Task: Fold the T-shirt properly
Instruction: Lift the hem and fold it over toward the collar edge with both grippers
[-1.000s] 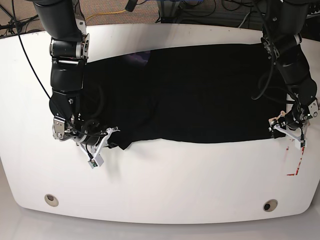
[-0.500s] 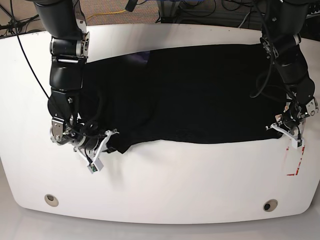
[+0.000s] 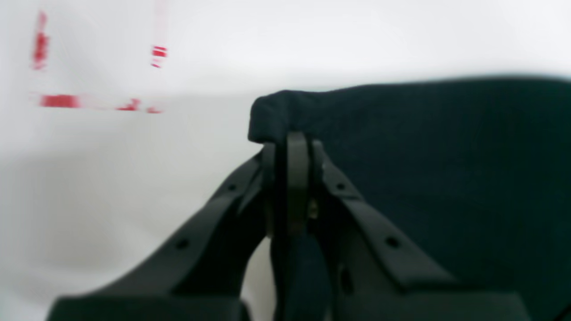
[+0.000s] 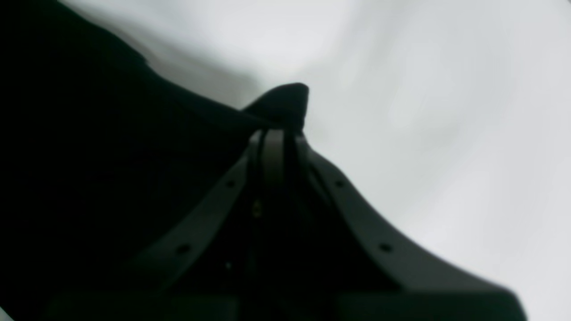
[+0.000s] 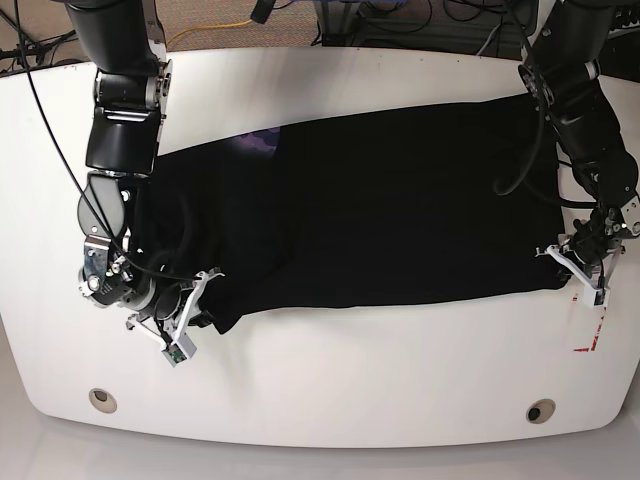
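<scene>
T-shirt (image 5: 400,200) – black, spread wide across white table (image 5: 330,370), near hem running 3 to 9 o'clock, purple print visible at far left. Left gripper (image 3: 290,147) at 3 o'clock corner, jaws clamped on small cloth tab. Right gripper (image 4: 279,133) at 8 o'clock corner, jaws pinched on fabric point. Red tape marks (image 3: 60,101) beside left corner. Risk – thin bites likely slip under uneven pull, leaving skewed, wrinkled fold.

A lab: white table (image 5: 330,370) with red tape marks (image 5: 590,335), floor cables (image 5: 215,35) behind.
</scene>
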